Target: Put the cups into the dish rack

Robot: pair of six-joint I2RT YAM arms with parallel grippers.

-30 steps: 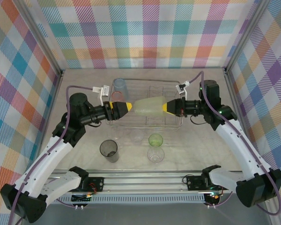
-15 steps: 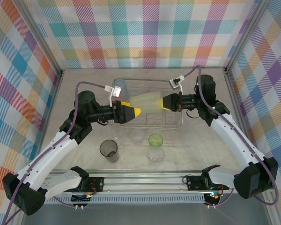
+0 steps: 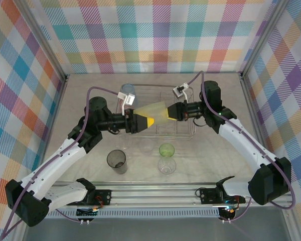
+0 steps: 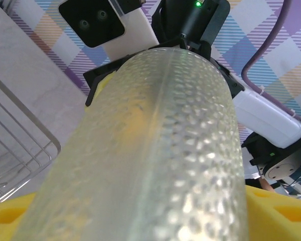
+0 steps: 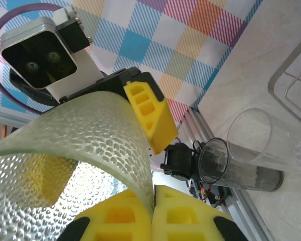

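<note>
Nearest my bases, loose on the table, stood a smoky grey translucent plastic tumbler (image 3: 116, 160) and a small green cup (image 3: 166, 149) nested in the mouth of a clear tumbler (image 3: 166, 166). All three were well short of the rectangular silvery wire dish rack (image 3: 185, 133). Above the rack's middle, the pale yellow-green dimpled tumbler (image 3: 159, 113) hung on its side. Its long axis ran left to right between my two wrists, with the open mouth toward the right one. My right gripper (image 5: 151, 203) was closed tight, pinching the wall at the rim, one finger inside and one outside. My left gripper (image 3: 146, 121) had come to the base end with its yellow fingers (image 4: 278, 213) standing wide on either side of the body. I could not tell whether they pressed the plastic or merely flanked it. Judged: this was a hand-over, and the left jaws lay square across the axis, so closing should seat them. The rack sat directly below for the drop. Farther back, a bluish tumbler (image 3: 128, 92) stood in the rack's rear left corner.
</note>
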